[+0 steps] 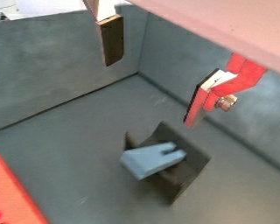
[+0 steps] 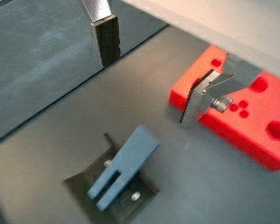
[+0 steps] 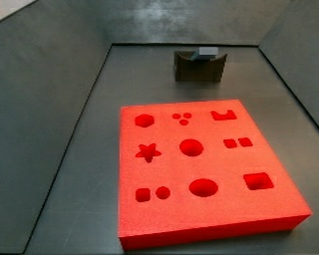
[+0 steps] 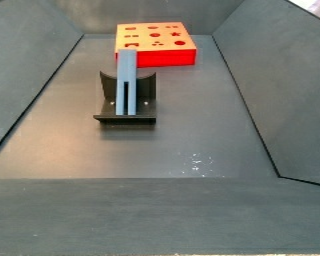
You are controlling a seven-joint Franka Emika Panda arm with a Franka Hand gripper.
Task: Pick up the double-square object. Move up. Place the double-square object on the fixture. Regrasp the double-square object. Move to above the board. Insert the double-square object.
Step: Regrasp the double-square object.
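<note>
The light-blue double-square object [image 1: 152, 157] [image 2: 125, 162] [image 4: 127, 80] rests in the notch of the dark fixture [image 1: 185, 172] [image 2: 87, 187] [image 3: 198, 68] [image 4: 123, 110], leaning at a tilt. My gripper [image 1: 154, 74] [image 2: 152, 70] hangs above it, open and apart from it, with nothing between its fingers [image 1: 112, 39] [image 2: 104, 39]. The red-orange board [image 3: 202, 164] [image 4: 156, 45] [image 2: 254, 109] [image 1: 8, 197] lies flat on the floor a short way from the fixture. Neither side view shows the gripper.
Grey walls [image 3: 43, 100] [image 4: 43, 80] slope up round the dark floor on all sides. The fixture stands near one end wall [image 3: 189, 25], and the board lies toward the other end.
</note>
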